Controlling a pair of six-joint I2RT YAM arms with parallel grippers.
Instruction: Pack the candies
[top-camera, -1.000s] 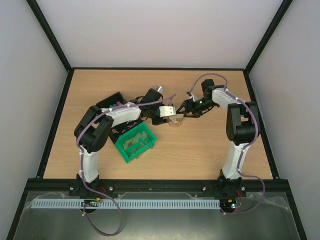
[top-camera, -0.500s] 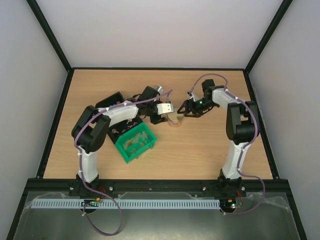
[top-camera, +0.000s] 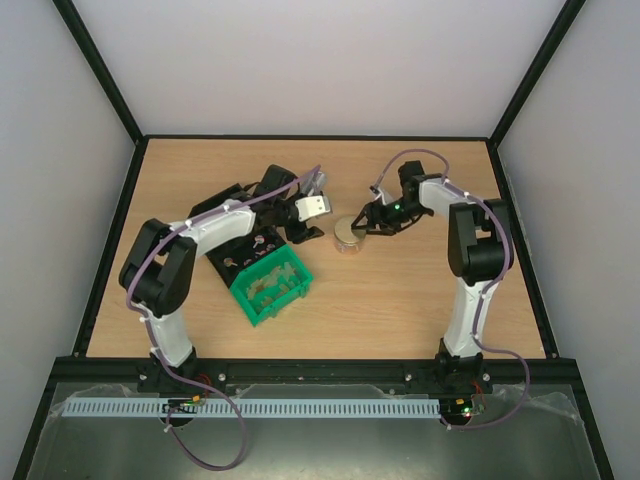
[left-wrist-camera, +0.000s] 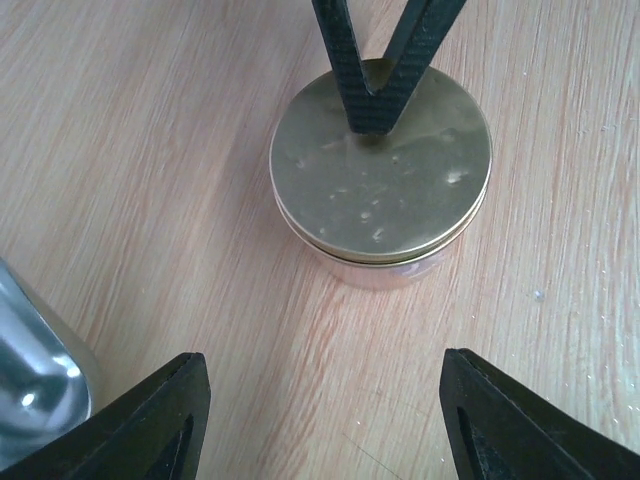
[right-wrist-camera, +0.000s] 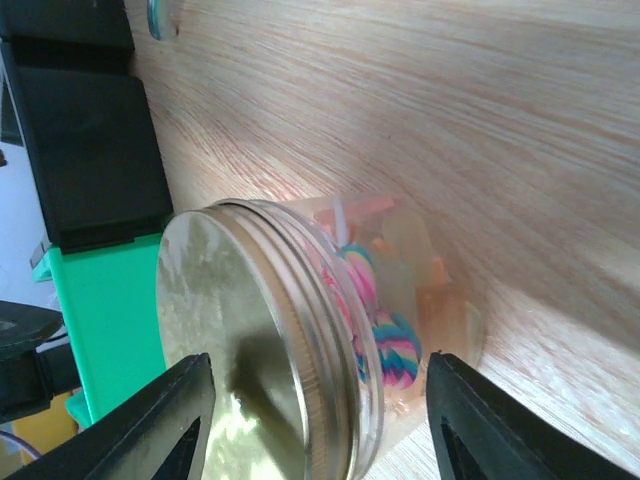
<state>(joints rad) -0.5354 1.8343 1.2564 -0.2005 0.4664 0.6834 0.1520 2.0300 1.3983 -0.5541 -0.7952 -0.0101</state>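
A clear jar (top-camera: 348, 235) with a gold metal lid (left-wrist-camera: 380, 180) stands on the table. Inside it are bright pink, blue and orange candies (right-wrist-camera: 385, 330). My left gripper (left-wrist-camera: 322, 365) is open and empty, a short way back from the jar; in the top view it (top-camera: 322, 210) is up-left of the jar. My right gripper (right-wrist-camera: 320, 370) is open, its fingers on either side of the lid end of the jar. One of its fingers (left-wrist-camera: 365, 70) rests its tip over the lid. More pale candies lie in the green basket (top-camera: 270, 285).
A black tray (top-camera: 238, 255) sits behind the green basket, left of the jar. A shiny metal scoop (left-wrist-camera: 30, 400) lies just behind my left gripper. Bare wood runs to the right of the jar and along the front. Black frame rails bound the table.
My left gripper has drawn back up and to the left, away from the jar, and the gold lid now shows uncovered on it. My right gripper has shifted slightly left over the jar.
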